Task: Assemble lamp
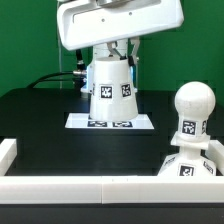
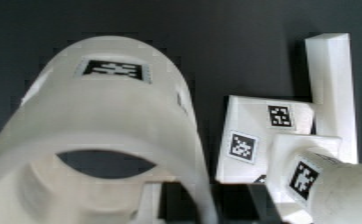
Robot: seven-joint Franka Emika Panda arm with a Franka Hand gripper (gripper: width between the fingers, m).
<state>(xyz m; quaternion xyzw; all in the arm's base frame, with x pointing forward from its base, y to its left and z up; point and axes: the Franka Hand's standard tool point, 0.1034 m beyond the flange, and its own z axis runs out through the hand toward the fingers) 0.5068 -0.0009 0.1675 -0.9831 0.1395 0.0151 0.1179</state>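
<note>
My gripper [image 1: 112, 52] is shut on the top rim of the tapered white shade [image 1: 110, 88] and holds it upright over the marker board [image 1: 110, 123]. I cannot tell whether the shade touches the board. In the wrist view the shade [image 2: 98, 120] fills much of the picture's left half, with its wall between my fingers, so the gripper [image 2: 204, 203] is closed on it. The round-headed bulb [image 1: 192, 102] stands upright in the squat square base [image 1: 188, 162] at the exterior view's lower right. The tagged base [image 2: 263, 125] also shows in the wrist view, beside the shade.
A low white wall [image 1: 90, 185] runs along the near table edge and turns up at the exterior view's left [image 1: 8, 152]; it shows in the wrist view too [image 2: 329, 80]. The white robot pedestal and cables stand behind the shade. The table top is black.
</note>
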